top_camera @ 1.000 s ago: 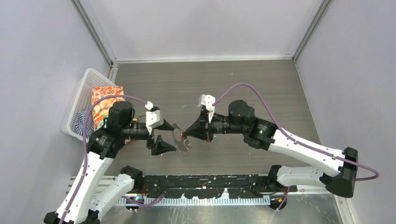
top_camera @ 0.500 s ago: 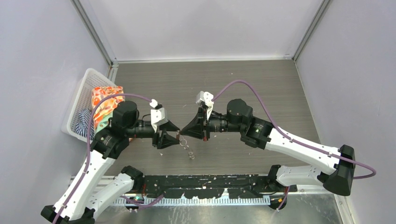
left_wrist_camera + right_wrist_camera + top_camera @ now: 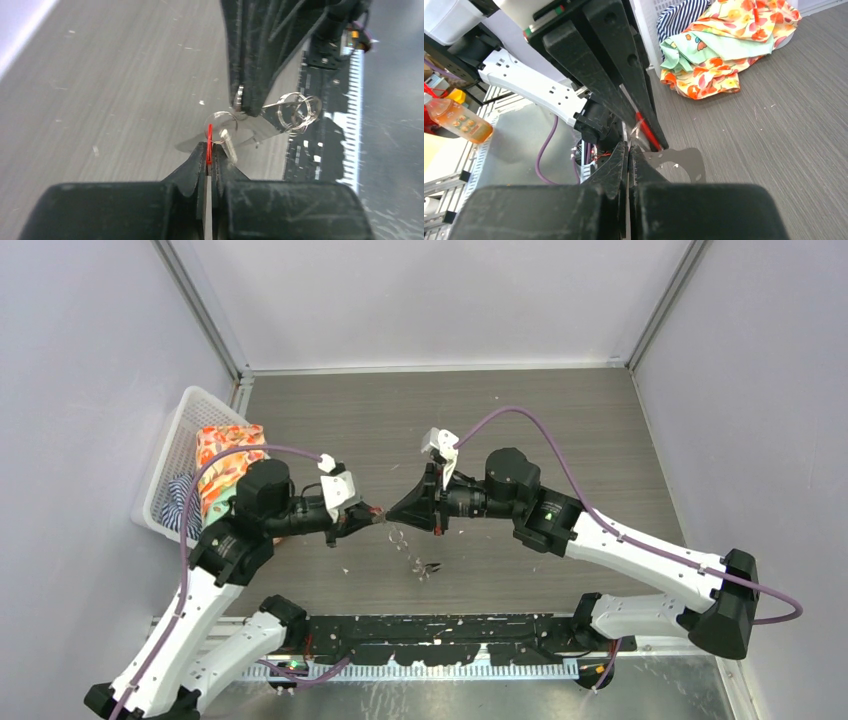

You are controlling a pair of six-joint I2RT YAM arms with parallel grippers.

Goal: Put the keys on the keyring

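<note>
Standing edge-on between the fingers of the left gripper (image 3: 210,160), which are closed tight on it, the key (image 3: 209,145) shows in the left wrist view only as a thin red sliver of its plastic head. A small silver loop touches that head, and a short silver piece of the keyring hangs just beneath. Whether the loop already passes through the key's hole cannot be told. The loop belongs to the keyring (image 3: 298,107), a run of thin wire rings and a flat shiny plate. The keyring trails away from the right gripper (image 3: 244,106), whose fingers are also pressed shut, pinching the ring's metal just beyond the key. From above, the two grippers meet tip to tip over the middle of the grey wood-grain table (image 3: 560,420), with everything held off the surface. A white basket (image 3: 188,412) with bright patterned cloth (image 3: 225,455) sits well apart at the left edge. The task looks to be partway through. Key and ring are both gripped and touching, but threading the key onto the wire and letting go appear to remain.
</note>
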